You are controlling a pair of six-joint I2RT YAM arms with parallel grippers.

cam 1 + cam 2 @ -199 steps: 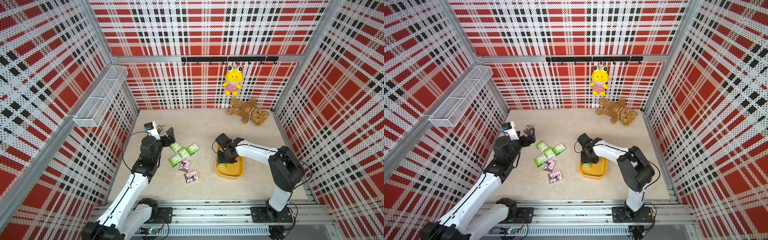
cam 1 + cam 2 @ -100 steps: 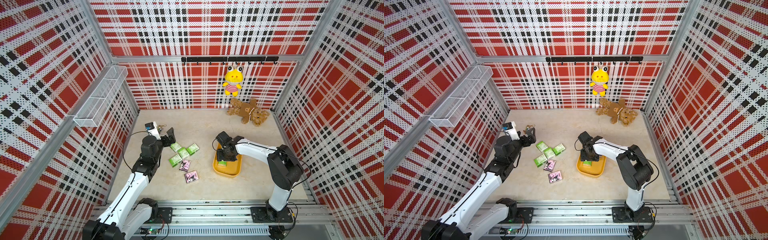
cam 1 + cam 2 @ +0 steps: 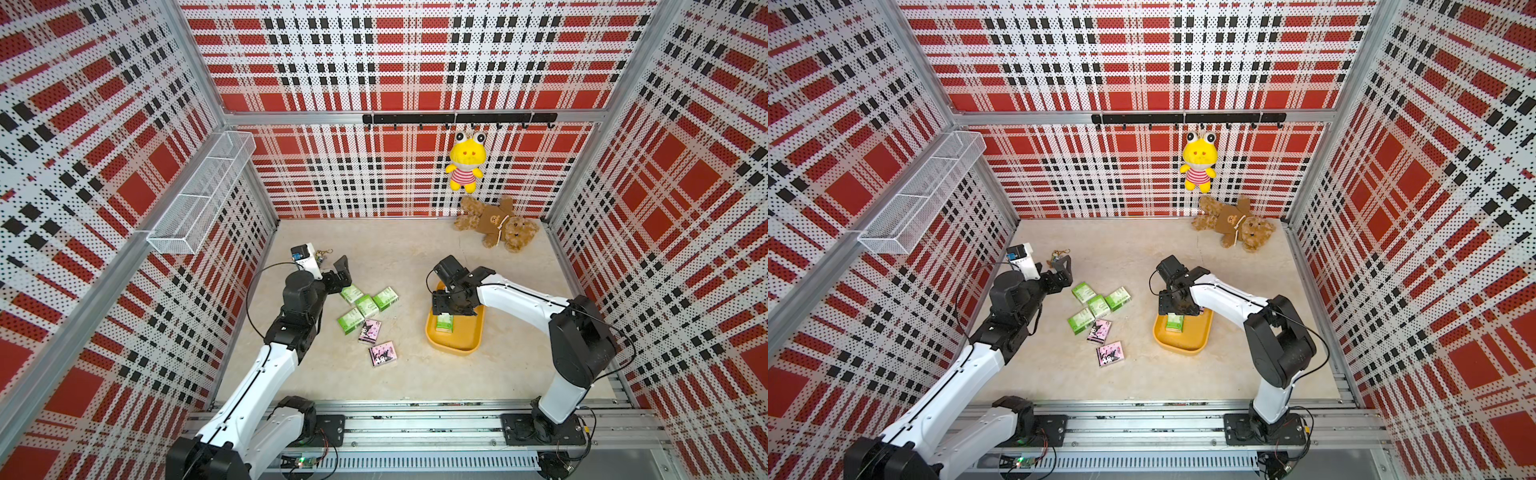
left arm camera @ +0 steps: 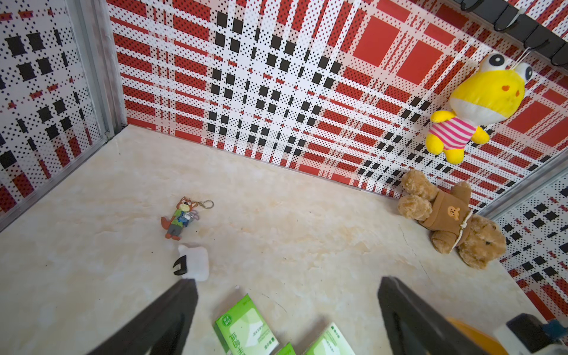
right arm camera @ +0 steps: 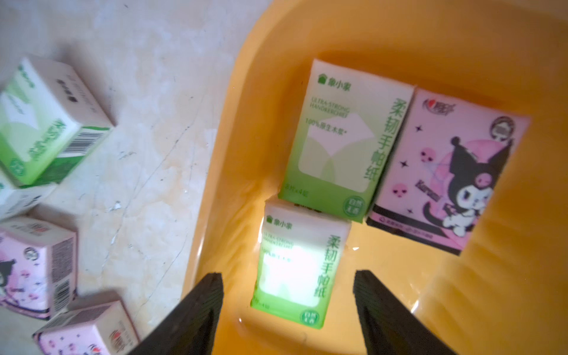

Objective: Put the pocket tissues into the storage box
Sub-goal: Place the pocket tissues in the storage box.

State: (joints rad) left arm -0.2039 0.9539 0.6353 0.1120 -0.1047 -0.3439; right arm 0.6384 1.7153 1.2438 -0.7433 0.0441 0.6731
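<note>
Six pocket tissues [image 3: 365, 305] lay loose on the floor [image 3: 415, 386], left of its centre, four green and two pink, with the left gripper [image 4: 285, 281] spread empty beside them. Rightward, the storage box [image 3: 455, 351] held three more: two green, one pink. The right gripper [image 5: 287, 273] hung over one green packet [image 5: 295, 267] there, jaws spread wide, touching nothing.

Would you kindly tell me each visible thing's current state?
Storage box: holds three tissue packets.
Loose packets: six, lying on the table.
Right gripper: open, over the storage box.
Left gripper: open, empty.
Frog plush: hanging from hook rail.
Teddy bear: lying on the table.
</note>
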